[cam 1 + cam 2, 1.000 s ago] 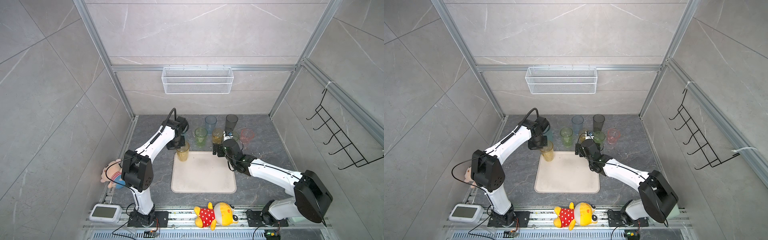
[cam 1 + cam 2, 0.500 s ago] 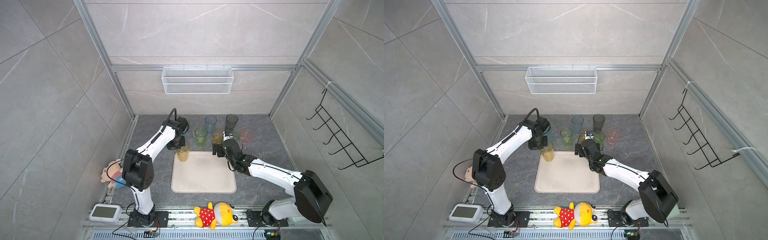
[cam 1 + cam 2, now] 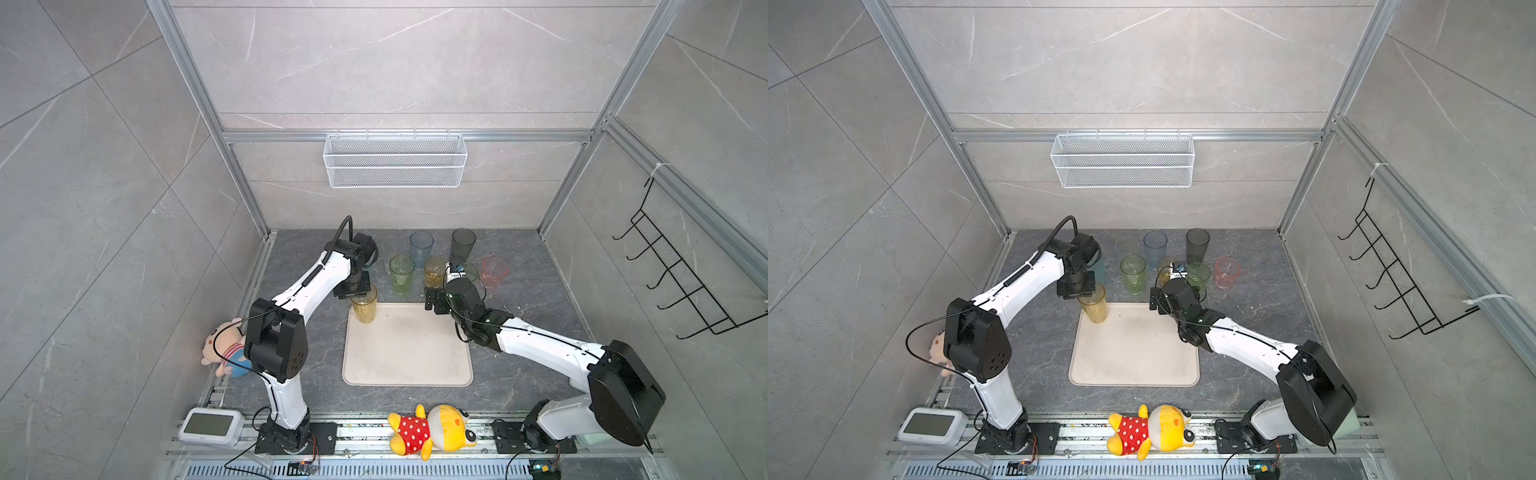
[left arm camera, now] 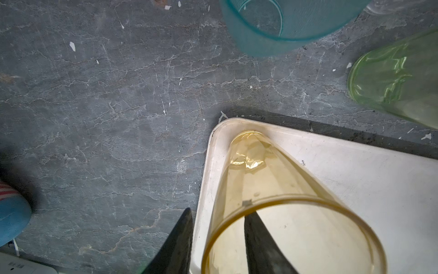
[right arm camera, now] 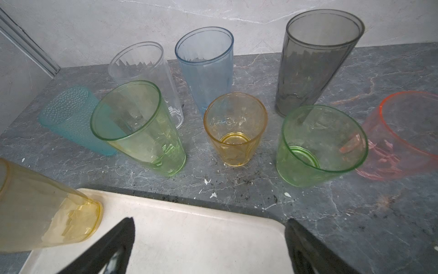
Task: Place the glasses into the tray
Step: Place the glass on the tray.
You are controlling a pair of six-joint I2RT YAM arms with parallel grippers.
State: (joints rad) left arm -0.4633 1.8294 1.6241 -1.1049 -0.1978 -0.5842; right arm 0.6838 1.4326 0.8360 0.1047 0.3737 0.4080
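The left gripper (image 4: 220, 213) has just eased off the yellow tumbler (image 3: 364, 309); its fingers stand parted astride the rim, holding nothing, and the tumbler stands upright in the far left corner of the tray (image 3: 407, 353): one placed. The right gripper (image 5: 211, 221), wide open and empty, faces eight more tumblers (image 5: 208, 71) crowded beyond, close neighbours likely hampering any grasp.

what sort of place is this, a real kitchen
Probably a robot test cell, not a real kitchen: tile panels in an aluminium frame, left arm and right arm bolted to a front rail, a wall-hung wire basket.
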